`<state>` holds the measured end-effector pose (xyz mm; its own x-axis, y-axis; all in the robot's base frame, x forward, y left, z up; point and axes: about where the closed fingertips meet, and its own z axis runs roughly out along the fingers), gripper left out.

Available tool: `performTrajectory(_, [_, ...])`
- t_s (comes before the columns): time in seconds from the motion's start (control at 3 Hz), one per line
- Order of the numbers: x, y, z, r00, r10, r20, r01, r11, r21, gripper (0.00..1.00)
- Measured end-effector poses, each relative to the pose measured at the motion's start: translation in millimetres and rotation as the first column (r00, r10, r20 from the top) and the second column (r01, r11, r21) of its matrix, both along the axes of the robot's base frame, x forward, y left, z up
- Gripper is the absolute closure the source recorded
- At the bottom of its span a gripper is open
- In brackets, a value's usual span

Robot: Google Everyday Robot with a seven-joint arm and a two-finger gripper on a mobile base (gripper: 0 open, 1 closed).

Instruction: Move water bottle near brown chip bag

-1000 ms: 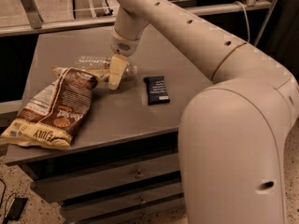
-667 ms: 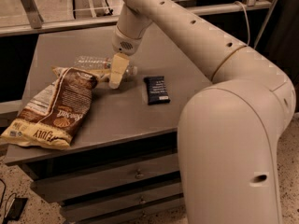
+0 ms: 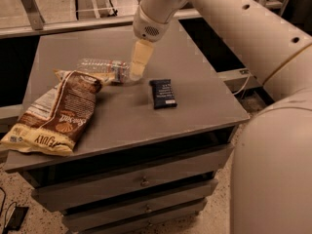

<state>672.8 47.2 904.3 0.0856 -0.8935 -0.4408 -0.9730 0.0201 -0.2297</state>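
The water bottle [image 3: 101, 67] lies on its side on the grey table [image 3: 195, 57], its cap end pointing right. Its left part rests against the top corner of the brown chip bag [image 3: 56, 112], which lies flat at the table's front left. My gripper [image 3: 136, 68] hangs down from the arm at the bottle's cap end, its tip close to or touching the cap. I cannot tell whether it holds the bottle.
A small dark blue bar wrapper [image 3: 163, 93] lies to the right of the gripper, near the table's middle. The big white arm [image 3: 229, 18] crosses the upper right, and its base [image 3: 273, 169] fills the lower right. The table has drawers [image 3: 141, 182] below its front edge.
My gripper has shifted a little to the right and up, toward the bottle's cap end. The bottle, chip bag and bar wrapper lie where they were.
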Motion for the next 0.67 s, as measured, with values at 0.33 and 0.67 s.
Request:
performTrajectory(0.33, [-21.1,-32.7,41.3,0.9939,-0.059,0.094,0.059,0.998,0.001,0.0])
performTrajectory(0.67, [-21.1,-32.6,41.2,0.9939,-0.059,0.094,0.059,0.998,0.001,0.0])
